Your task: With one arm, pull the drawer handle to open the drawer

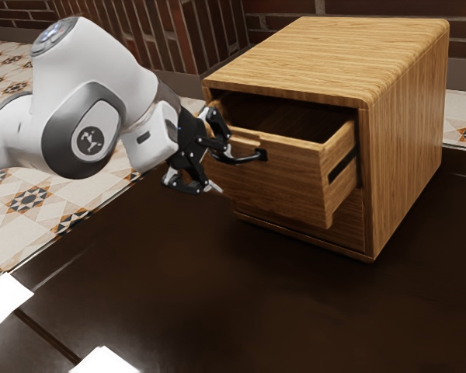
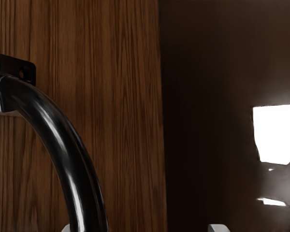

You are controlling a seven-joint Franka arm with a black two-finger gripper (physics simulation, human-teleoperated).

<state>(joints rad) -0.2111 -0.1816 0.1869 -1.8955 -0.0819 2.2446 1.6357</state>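
Upper light-wood drawer (image 1: 287, 175) of box-shaped wooden cabinet (image 1: 404, 116): partly out; we judge task well advanced, not complete. Curved black metal handle (image 1: 248, 155) on drawer front passes between fingers of black two-finger gripper (image 1: 208, 153). We see fingers spread wide, not clamping. Handle seems hooked, so pull goes straight outward. Cabinet stands on dark glossy table (image 1: 217, 295).

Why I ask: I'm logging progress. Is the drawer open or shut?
Open, partly: the drawer juts out of the cabinet, its inside showing.

Light wood-grain drawer (image 1: 287, 183), black handle (image 1: 247, 156), dark brown table (image 1: 217, 311).
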